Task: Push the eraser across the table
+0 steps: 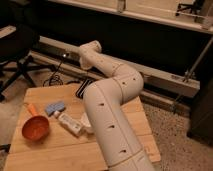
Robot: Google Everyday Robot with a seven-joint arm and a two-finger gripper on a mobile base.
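**Eraser at the far edge, arm right over it**

Checking in from the remote station. The eraser (84, 88) is lying flat at the far edge of the surface (50, 150). It's a dark narrow block with its long side pointing away from the camera and a bit to the right. It's just left of where the big white arm (107, 117) crosses the planks, touching it or very close, I can't say which.

The arm comes up from the bottom of the view and bends at the elbow. Then it reaches back and left, so its tip hangs over the far edge above the eraser. The jaws are somewhere at that tip, lost against the dark background, so I can't tell if they're spread or pressed together. I can't see any contact with the eraser either.

There are several other things on the left half, all well apart from the eraser:
- a blue-grey pad (55, 107), lying flat near the middle
- an orange scoop (35, 128), near the left edge with its handle pointing away
- a white bottle (70, 123), on its side, with its right end close to the arm
- a white cup, partly hidden by the arm

A black chair (17, 52) stands on the floor to the far left.
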